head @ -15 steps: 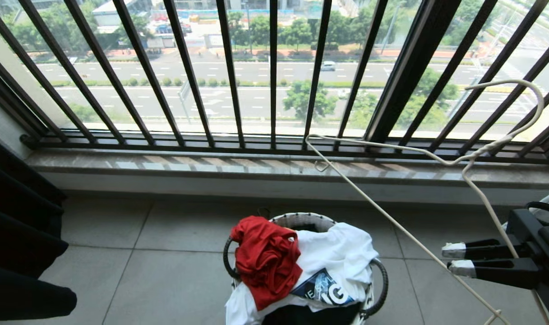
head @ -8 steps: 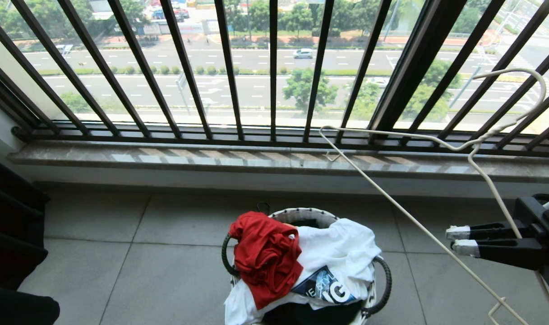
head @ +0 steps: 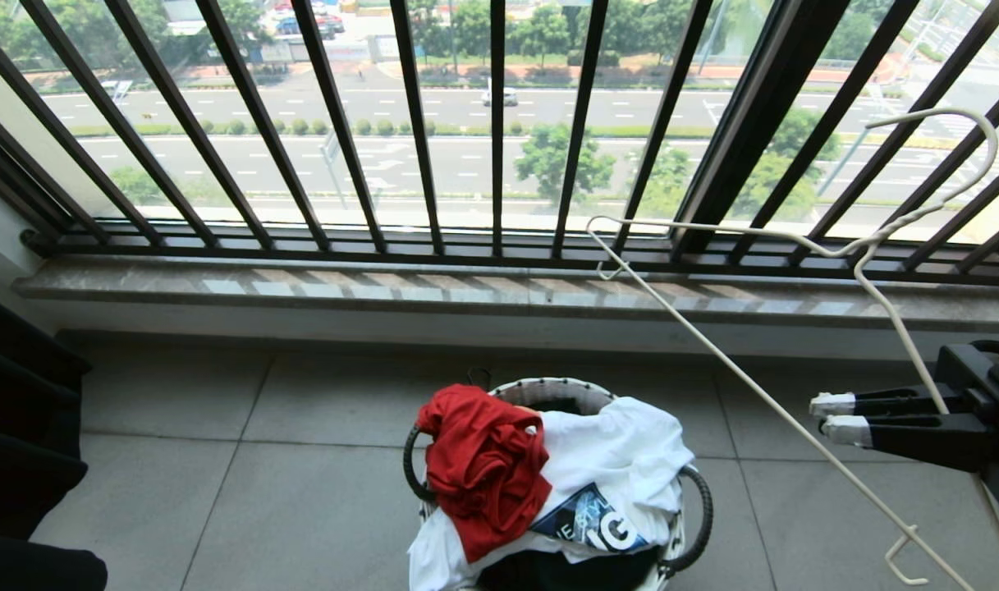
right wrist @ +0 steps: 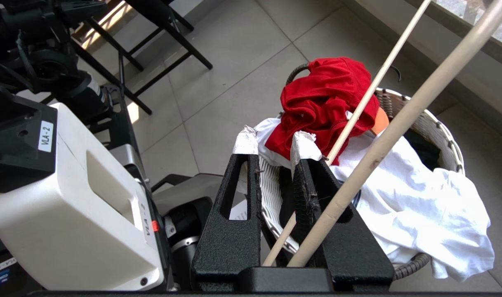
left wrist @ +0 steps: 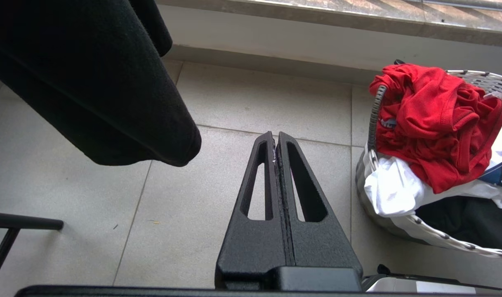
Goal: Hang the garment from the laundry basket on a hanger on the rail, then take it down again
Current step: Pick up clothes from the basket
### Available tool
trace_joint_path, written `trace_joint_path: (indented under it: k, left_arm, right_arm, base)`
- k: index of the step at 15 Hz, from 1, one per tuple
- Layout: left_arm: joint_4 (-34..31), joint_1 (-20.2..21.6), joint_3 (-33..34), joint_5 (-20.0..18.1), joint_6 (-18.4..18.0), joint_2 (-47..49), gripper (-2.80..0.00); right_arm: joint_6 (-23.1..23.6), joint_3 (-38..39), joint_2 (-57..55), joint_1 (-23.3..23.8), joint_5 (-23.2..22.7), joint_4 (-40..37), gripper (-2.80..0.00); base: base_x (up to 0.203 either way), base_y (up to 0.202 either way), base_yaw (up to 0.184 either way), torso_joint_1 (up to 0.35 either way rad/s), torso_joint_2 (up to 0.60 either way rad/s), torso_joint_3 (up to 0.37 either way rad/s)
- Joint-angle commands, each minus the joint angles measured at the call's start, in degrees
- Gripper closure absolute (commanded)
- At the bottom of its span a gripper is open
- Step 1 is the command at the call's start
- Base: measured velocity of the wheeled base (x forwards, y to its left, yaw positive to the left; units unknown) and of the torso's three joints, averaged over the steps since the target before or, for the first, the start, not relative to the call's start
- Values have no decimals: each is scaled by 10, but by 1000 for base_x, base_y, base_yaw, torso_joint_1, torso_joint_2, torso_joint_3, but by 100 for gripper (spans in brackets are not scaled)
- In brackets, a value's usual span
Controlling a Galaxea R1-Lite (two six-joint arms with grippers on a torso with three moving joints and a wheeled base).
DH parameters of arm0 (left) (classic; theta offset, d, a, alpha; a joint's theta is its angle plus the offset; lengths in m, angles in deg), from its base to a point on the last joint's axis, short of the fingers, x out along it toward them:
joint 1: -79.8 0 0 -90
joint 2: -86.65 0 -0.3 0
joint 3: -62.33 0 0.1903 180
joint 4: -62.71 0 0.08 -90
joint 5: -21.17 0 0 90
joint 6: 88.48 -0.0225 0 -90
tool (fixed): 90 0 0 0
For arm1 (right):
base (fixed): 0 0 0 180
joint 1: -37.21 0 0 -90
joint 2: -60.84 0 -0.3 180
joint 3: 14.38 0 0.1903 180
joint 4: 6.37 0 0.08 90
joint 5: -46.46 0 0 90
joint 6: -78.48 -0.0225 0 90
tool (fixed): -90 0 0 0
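Observation:
The red garment (head: 483, 468) lies crumpled on top of the laundry basket (head: 548, 394) on the tiled floor, draped over its left rim. My right gripper (head: 831, 417) hovers level to the right of the basket, shut on the pale wire hanger (head: 753, 386); the wire passes between the fingers near their base. In the right wrist view the hanger (right wrist: 399, 128) crosses over the garment (right wrist: 321, 99) and the basket (right wrist: 440, 128), with the right gripper (right wrist: 274, 142) in front of them. My left gripper (left wrist: 275, 138) is shut and empty above the floor, left of the garment (left wrist: 432, 123). The rail is out of view.
A white cloth (head: 622, 460) with a dark print fills the basket's right side. The black barred window railing (head: 417, 131) and stone sill (head: 384, 291) run along the far side. A black garment (left wrist: 90, 82) hangs at the left. My white base (right wrist: 69, 198) stands beside the basket.
My right gripper has risen a little with the hanger, whose hook now reaches higher against the window. The whole view shifted slightly early on. The garment and basket stayed put.

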Motion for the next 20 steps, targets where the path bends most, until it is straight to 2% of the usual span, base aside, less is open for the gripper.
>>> trace_joint_path:
  k: [1,3,4,7,9,11,15,20]
  left_arm:
    - [0,0,0,1,0,1,0]
    - [0,0,0,1,-7,1,0]
    - [0,0,-2,1,-21,1,0]
    - [-4,-1,-75,-2,-35,42,0]
    - [-2,-12,-139,-2,-34,130,0]
    - [-2,-43,-202,-8,-34,229,0]
    - [-11,-98,-332,-44,-38,485,0]
    - [-92,-228,-493,-68,-85,784,0]
  right_arm:
    - [1,0,-4,-1,-4,0,0]
    - [1,-1,-8,-1,-4,1,0]
    - [1,-1,-8,-1,-4,1,0]
    - [1,-3,-8,-1,-4,1,0]
    - [1,-4,-7,0,-4,1,0]
    - [1,-4,-7,0,-4,1,0]
    - [1,-11,-12,7,-3,1,0]
    - [2,-23,-39,15,-2,1,0]
  base:
    - [0,0,0,0,0,0]
    - [0,0,0,0,0,0]
    - [0,0,0,0,0,0]
    - [0,0,0,0,0,0]
    - [0,0,0,0,0,0]
    - [0,0,0,0,0,0]
    - [0,0,0,0,0,0]
    - [0,0,0,0,0,0]
